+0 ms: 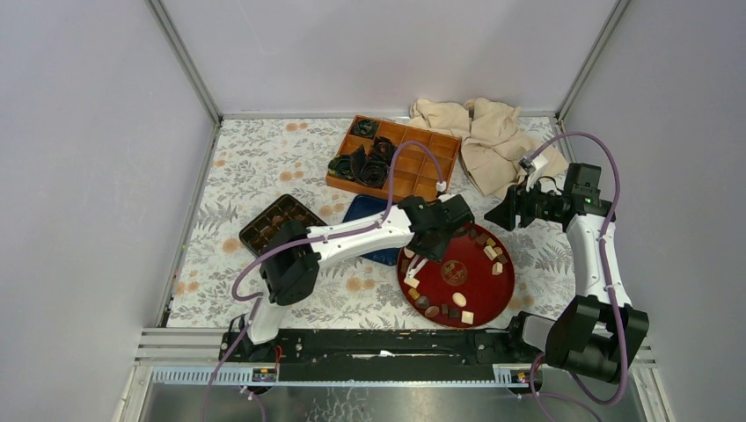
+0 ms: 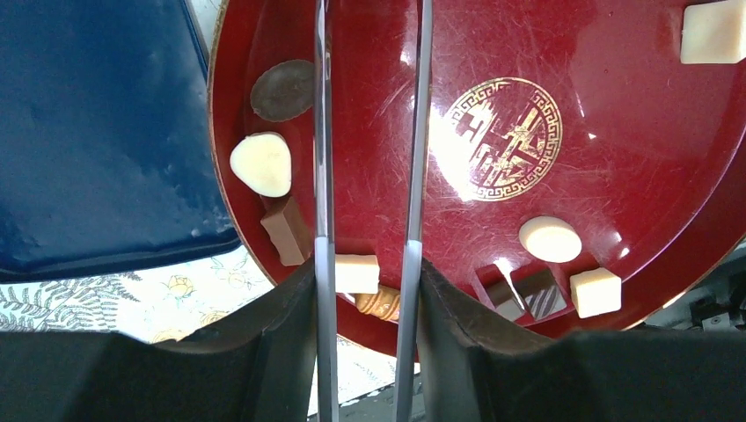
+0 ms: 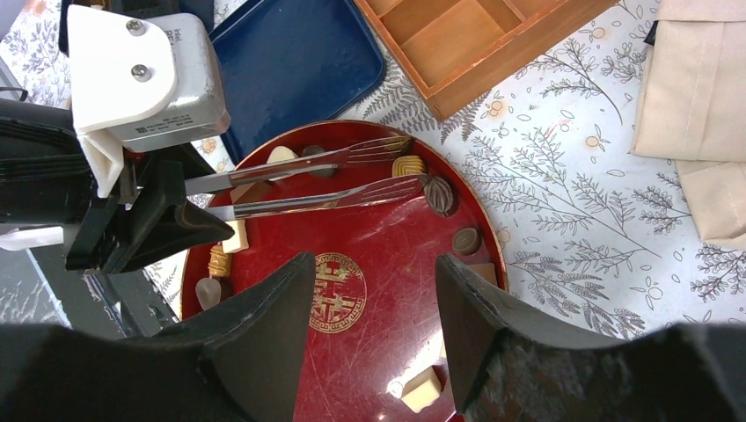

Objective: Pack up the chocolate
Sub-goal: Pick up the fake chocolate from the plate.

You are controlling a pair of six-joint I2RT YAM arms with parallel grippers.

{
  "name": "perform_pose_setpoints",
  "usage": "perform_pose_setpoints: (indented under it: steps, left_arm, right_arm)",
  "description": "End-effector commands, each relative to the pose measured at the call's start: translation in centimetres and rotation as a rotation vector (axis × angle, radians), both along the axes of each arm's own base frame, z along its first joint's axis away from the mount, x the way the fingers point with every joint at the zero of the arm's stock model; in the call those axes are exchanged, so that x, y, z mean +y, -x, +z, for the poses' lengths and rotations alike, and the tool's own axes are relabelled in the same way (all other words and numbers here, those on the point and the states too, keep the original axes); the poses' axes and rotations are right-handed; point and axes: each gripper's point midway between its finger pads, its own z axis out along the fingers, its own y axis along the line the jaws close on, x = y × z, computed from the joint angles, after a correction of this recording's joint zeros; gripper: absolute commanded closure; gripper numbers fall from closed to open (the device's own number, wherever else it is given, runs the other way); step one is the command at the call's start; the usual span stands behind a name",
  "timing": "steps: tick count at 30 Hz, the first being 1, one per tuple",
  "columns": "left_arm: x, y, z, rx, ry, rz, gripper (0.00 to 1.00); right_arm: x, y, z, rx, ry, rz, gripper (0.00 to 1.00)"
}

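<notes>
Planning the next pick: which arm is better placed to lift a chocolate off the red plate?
Left. The left gripper holds metal tongs, tips spread beside chocolates near the red plate's rim. The right gripper hangs open and empty beyond the plate's far edge.

Chocolate [image 2: 550, 238] on plate [image 2: 616, 132]; box [image 1: 420, 163] behind plate

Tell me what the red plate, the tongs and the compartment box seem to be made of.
Red plate: glossy lacquer or plastic, can't tell which; strong glare, fine scratches, printed gold emblem.
Tongs: polished metal, likely steel; thin mirror-bright blades with fork-like tips.
Compartment box: probably wood, matte orange-brown finish; thin flat dividers, no shine.
</notes>
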Motion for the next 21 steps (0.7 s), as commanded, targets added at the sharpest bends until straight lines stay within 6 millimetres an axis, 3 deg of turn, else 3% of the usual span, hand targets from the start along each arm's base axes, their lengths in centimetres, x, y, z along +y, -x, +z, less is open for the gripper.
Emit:
perform_pose_setpoints:
  steps: [1,6,10,14,21]
  left_arm:
    - [-0.1,-1.5,0.7,-0.049,-0.016,0.012,0.54]
    - [-0.6,-1.5,0.5,-0.040,-0.010,0.004,0.59]
    - [-0.6,-1.4,0.8,-0.038,-0.002,0.005,0.71]
    - [-0.5,-0.9,2.2,-0.040,0.030,0.005,0.83]
    - [0.9,1.4,4.4,-0.011,0.088,0.005,0.91]
  right_arm:
    - [0.3,-0.1,1.1,-0.033,-0.017,0.024,0.40]
    - [0.3,-0.1,1.1,-0.031,-0.019,0.027,0.40]
    - [0.3,-0.1,1.1,-0.032,-0.019,0.027,0.40]
    - [0.3,-0.1,1.1,-0.032,-0.019,0.028,0.40]
    - [0.3,-0.1,1.2,-0.032,-0.022,0.029,0.40]
